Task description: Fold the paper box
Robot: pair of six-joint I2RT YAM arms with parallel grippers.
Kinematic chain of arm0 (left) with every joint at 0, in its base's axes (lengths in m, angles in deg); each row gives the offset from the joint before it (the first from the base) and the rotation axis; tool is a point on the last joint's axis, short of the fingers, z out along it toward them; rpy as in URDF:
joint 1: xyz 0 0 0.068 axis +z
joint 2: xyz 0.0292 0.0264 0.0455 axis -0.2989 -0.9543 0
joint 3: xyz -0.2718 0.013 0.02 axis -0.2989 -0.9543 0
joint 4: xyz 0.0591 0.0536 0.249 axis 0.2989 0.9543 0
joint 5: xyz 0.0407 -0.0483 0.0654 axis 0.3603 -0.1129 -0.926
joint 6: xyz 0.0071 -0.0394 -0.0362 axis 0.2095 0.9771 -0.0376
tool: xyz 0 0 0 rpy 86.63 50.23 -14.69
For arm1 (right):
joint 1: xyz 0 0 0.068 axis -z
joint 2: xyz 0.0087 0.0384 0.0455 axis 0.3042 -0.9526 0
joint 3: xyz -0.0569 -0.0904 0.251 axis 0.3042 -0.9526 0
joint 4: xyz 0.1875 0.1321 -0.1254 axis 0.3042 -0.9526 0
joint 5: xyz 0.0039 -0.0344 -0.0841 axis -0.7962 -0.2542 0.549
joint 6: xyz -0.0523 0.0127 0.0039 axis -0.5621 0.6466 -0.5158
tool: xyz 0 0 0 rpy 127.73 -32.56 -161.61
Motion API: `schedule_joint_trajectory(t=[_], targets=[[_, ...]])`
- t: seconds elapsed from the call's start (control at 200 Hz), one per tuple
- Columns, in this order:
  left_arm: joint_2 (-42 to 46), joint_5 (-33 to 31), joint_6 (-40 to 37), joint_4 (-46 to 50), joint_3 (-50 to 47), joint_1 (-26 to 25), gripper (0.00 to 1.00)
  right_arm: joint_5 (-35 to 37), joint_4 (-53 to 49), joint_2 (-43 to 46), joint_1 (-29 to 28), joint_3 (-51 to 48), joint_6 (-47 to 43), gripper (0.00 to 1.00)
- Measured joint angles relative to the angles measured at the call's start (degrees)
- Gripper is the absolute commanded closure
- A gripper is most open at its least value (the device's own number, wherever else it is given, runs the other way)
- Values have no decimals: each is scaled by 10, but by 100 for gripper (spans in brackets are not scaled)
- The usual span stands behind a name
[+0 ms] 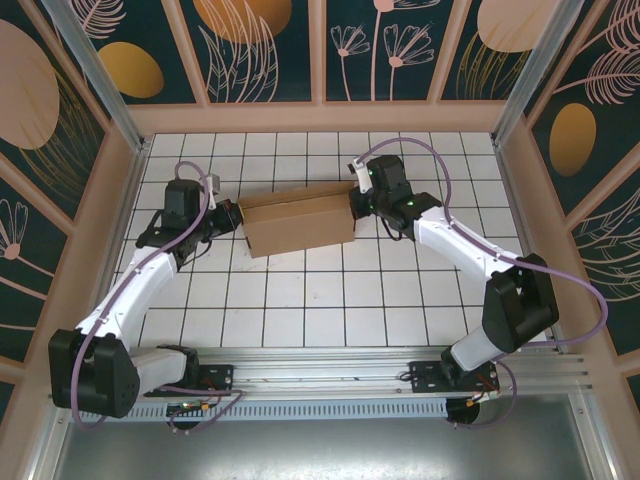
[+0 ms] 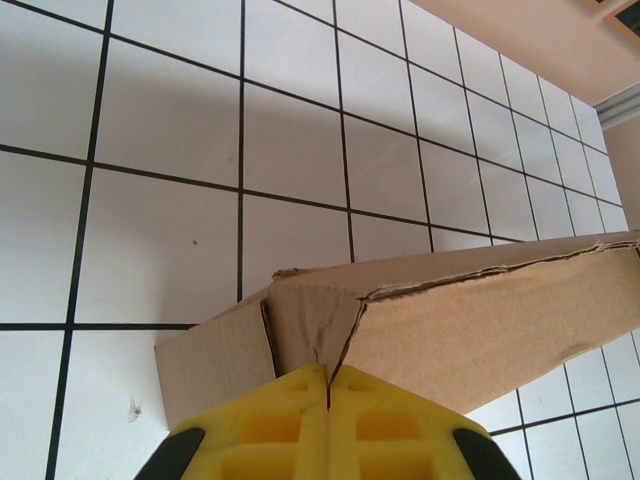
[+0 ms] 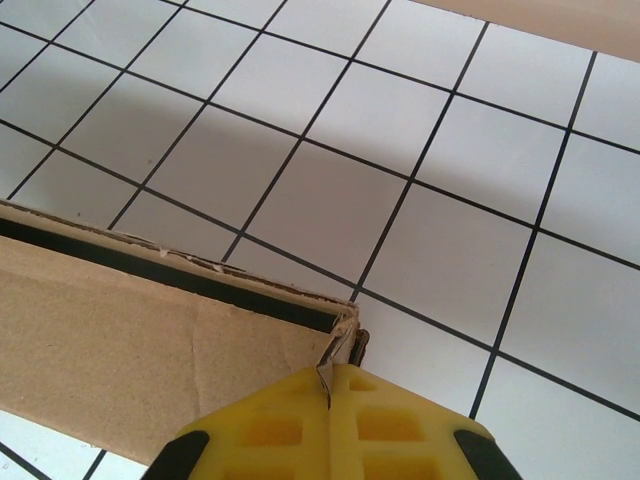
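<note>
We'd press both ends inward evenly, so neither end skews; left claw (image 2: 328, 375) and right claw (image 3: 330, 372) are fully closed, tips against the paper box (image 1: 298, 222), gripping its cardboard; it lies mid tabletop (image 1: 330, 290) — long axis left to right, right end slightly farther.

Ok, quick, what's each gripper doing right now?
left gripper: closed, pinching an end edge of the paper box.
right gripper: closed, pinching a corner of the paper box.
</note>
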Motion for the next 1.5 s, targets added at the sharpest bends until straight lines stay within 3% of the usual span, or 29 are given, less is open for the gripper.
schedule_joint_trajectory(t=[0.851,1.501], targets=[[28,-6,-3,-46,-49,0,100,-46,45,25,11,-46,61,100],[19,-19,-20,-46,-42,0,100,-104,-50,-30,41,50,126,100]])
